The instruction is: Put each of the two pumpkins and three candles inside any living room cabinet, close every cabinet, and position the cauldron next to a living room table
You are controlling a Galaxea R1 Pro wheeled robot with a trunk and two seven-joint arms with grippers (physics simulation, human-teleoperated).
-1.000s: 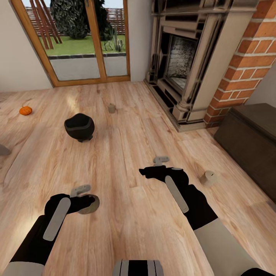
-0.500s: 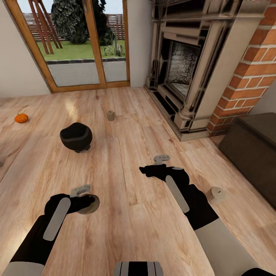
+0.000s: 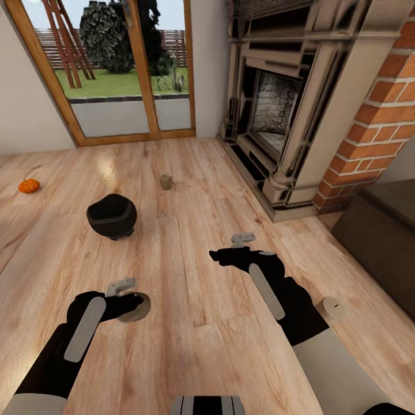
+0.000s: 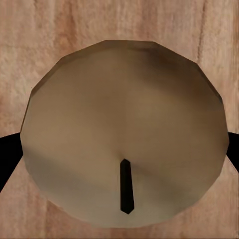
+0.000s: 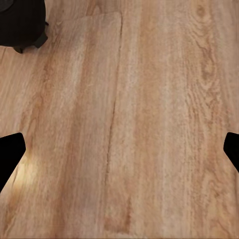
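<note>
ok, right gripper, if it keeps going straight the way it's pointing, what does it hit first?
Bare wood floor, probably. The right gripper is open with nothing between its fingers; the cauldron sits off to one side of that line. Depth is unclear.

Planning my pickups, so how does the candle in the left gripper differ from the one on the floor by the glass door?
The held candle is clamped in the left gripper; the far candle stands free, upright on the floor, beyond the cauldron. The far one looks darker. Both are short beige cylinders.

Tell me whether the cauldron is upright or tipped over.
Upright. In the head view the cauldron sits on the wooden floor with its wide mouth facing up and its small feet under it.
</note>
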